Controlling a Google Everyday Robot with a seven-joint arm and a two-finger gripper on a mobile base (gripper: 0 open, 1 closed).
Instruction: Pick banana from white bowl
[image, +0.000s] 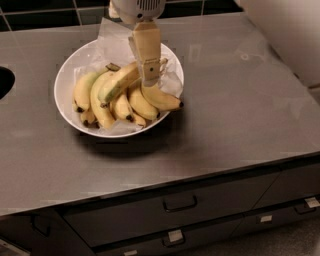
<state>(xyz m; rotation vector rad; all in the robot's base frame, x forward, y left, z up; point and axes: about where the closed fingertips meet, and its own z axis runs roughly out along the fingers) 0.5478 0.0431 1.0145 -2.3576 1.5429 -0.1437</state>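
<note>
The white bowl (67, 107) sits on the grey counter, lined with crinkled paper and holding several bananas. The banana (116, 85), long, nearly straight and greenish at its lower-left end, lies on top of the pile, slanting up to the right. My gripper (150, 80) reaches straight down from the top edge into the bowl. Its tip is at the banana's upper right end and covers that end. A curved yellow banana (159, 98) lies just below the tip, at the bowl's right rim.
The grey counter (240, 115) runs to the right and front of the bowl. A dark round opening (4, 82) is at the left edge. Dark tiles run along the back. My pale arm shows at the right. Drawers with handles (180, 204) are below the counter's front edge.
</note>
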